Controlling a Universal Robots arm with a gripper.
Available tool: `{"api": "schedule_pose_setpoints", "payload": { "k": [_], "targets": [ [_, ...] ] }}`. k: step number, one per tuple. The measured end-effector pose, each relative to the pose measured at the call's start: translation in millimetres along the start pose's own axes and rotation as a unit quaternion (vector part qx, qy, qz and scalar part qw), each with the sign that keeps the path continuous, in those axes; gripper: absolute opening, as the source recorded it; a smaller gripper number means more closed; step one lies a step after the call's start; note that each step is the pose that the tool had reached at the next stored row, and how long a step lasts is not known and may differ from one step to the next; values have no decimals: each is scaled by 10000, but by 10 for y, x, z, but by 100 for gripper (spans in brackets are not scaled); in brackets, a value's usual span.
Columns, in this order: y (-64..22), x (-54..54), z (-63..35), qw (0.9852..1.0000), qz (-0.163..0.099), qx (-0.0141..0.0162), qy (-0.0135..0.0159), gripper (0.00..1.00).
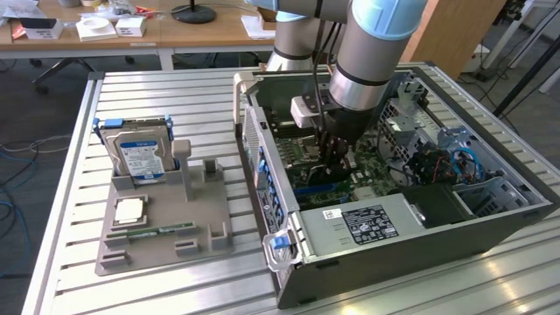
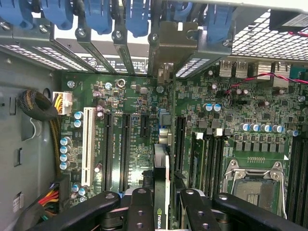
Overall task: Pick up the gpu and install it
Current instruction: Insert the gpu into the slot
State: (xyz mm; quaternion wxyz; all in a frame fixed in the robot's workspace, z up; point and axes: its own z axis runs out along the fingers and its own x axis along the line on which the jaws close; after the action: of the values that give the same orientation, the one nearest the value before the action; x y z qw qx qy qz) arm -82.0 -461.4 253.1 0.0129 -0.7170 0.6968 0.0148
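A: Where's the gpu (image 2: pixel 161 178)?
B: Inside the open computer case (image 1: pixel 420 256), edge-on over the motherboard (image 2: pixel 130 91), among the long black slots. Seated or not, can't tell.
A: Gripper (image 2: pixel 163 207)?
B: Fingers (image 2: pixel 139 209) clamped on the gpu from both sides; arm reaches down into the case.
A: Table?
B: Hard drive (image 1: pixel 138 154) upright in a grey holder (image 1: pixel 157 252), on the exterior view's left of the case.

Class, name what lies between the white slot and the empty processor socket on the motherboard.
In the wrist view: black expansion slots, then the gpu gripped edge-on by the jaws, then memory slots.
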Motion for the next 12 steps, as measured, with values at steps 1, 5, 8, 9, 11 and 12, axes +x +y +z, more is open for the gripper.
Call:
{"api": "schedule_pose_setpoints", "payload": {
  "k": [1,5,8,9,11,12],
  "targets": [
    [0,0,0,10000,1,0,0,26],
    [0,0,0,10000,11,0,0,26],
    [0,2,0,10000,41,2,1,26],
    [0,2,0,10000,60,2,1,26],
    [0,2,0,10000,67,3,1,26],
    [0,2,0,10000,68,3,1,26]
  ]
}}
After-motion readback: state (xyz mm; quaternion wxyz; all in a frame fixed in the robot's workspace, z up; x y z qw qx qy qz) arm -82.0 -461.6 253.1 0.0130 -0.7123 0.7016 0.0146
